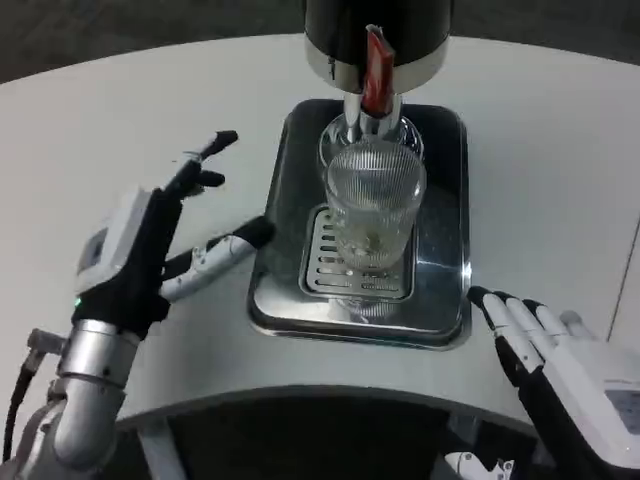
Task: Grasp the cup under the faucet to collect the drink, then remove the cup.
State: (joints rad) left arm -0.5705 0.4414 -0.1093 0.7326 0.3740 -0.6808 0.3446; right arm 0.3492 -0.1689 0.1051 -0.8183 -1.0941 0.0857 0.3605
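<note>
A clear ribbed glass cup [373, 205] stands upright on the slotted grate of a steel drip tray [446, 200], directly below the faucet [372, 95] with its red lever. My left hand [150, 245] hovers over the table to the left of the tray, fingers spread, holding nothing and apart from the cup. My right hand [560, 370] lies at the lower right near the table's front edge, fingers extended, empty.
The black and chrome dispenser body [378, 35] rises at the back above the tray. White round table [120, 130] stretches wide to the left and right of the tray. The table's front edge runs just below the tray.
</note>
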